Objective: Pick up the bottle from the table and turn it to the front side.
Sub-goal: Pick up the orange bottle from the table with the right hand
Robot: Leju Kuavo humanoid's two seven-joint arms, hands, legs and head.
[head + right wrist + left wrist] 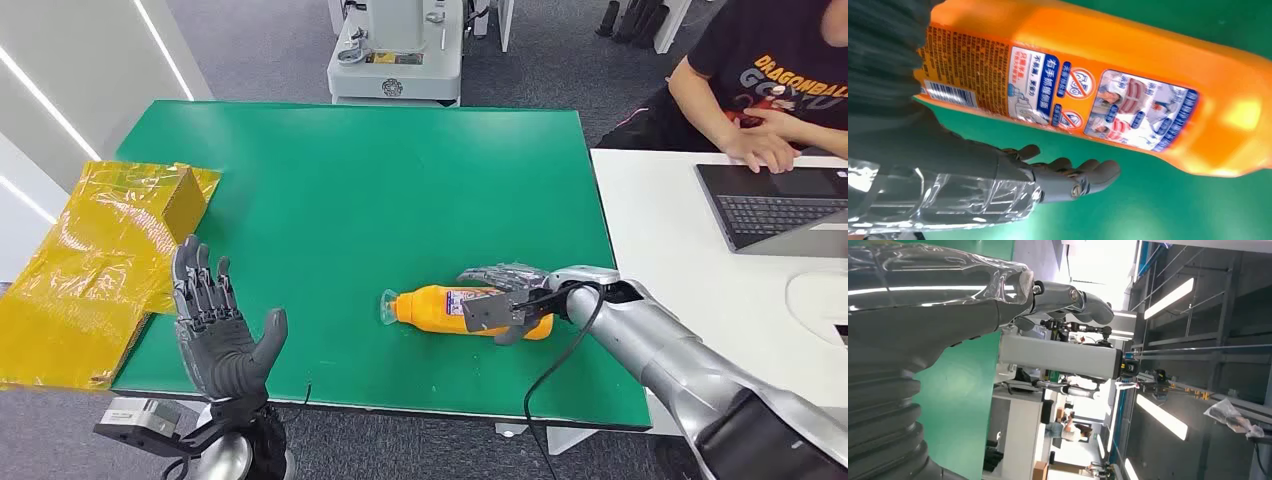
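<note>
the right hand (508,292) is laid over the orange detergent bottle (450,309), fingers (1073,175) spread along its far side; whether it is gripped cannot be told. the bottle lies on its side beneath that hand on the green table (380,180), back label up, so a turn is presumably needed. the left hand (215,325) is raised, spread and holds nothing.

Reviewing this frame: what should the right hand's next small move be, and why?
Probably close the right hand around the orange bottle before lifting. The bottle lies on its side on the green table, the hand sits at its base end, and its fingers look spread beside the body rather than wrapped. The left hand is raised, holding nothing.
</note>
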